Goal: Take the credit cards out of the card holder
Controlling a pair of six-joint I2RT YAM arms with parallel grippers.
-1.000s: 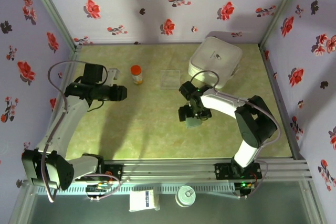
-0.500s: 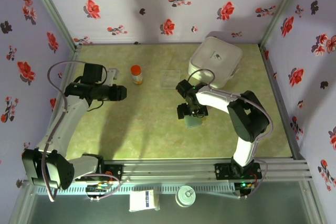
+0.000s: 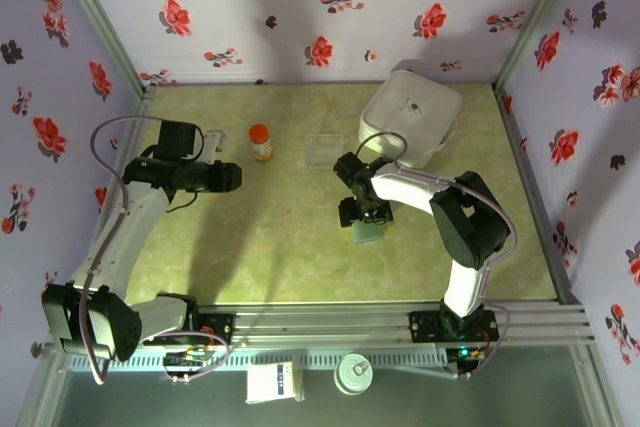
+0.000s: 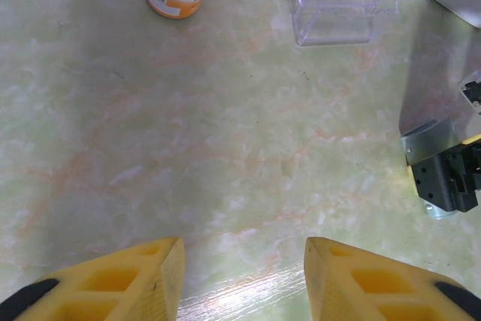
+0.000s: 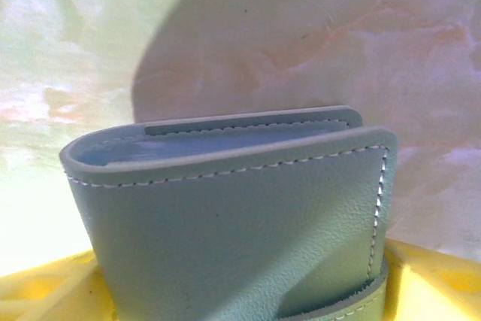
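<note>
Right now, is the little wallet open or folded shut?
Folded shut: the wallet has both stitched panels lying together, joined by a rounded fold.

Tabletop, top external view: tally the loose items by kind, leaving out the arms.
Card holder: 1
Orange bottle: 1
Clear plastic box: 1
White case: 1
Total: 4
</note>
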